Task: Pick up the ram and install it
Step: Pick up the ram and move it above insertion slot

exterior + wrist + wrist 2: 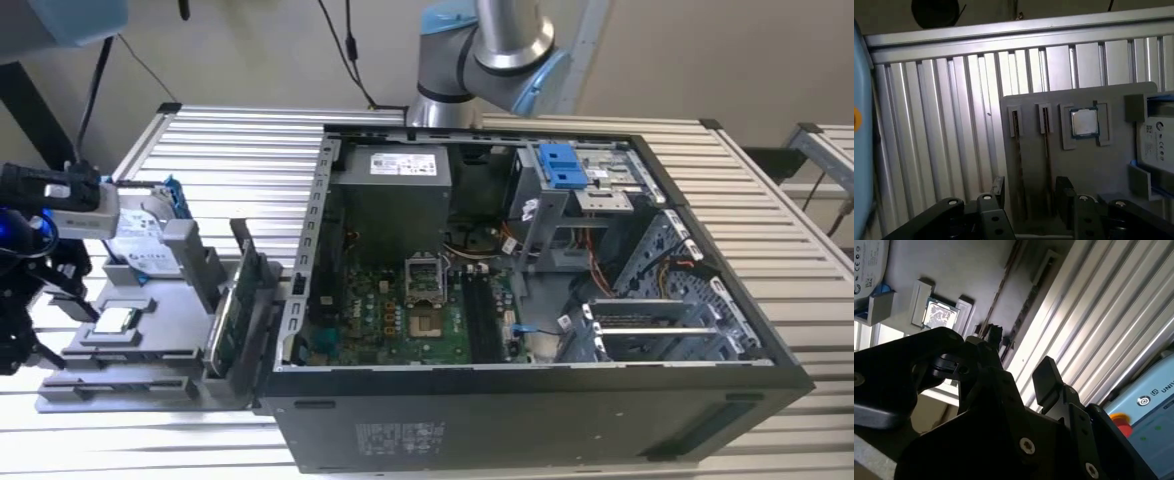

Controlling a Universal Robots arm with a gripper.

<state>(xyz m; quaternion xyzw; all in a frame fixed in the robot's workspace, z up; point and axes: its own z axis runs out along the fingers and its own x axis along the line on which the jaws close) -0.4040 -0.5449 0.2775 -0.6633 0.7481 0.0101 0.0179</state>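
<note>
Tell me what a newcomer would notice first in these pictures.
The open computer case in the middle of the exterior view, its green motherboard bared, draws the eye first. Next comes the grey parts tray in the first wrist view, where the open gripper hangs over two ram sticks standing in slots, beside a shiny processor chip.

Readable print: none made out | power supply (pixel 387 195): white label (pixel 407 163) on top, text too small | case side panel (pixel 561 425): pale printed block (pixel 400 437), illegible | hard drive (pixel 1155 142): label with small marks and fine print, unreadable in both wrist views | blue housing (pixel 1149 390): white logo mark, lettering cut off at the frame edge
</note>
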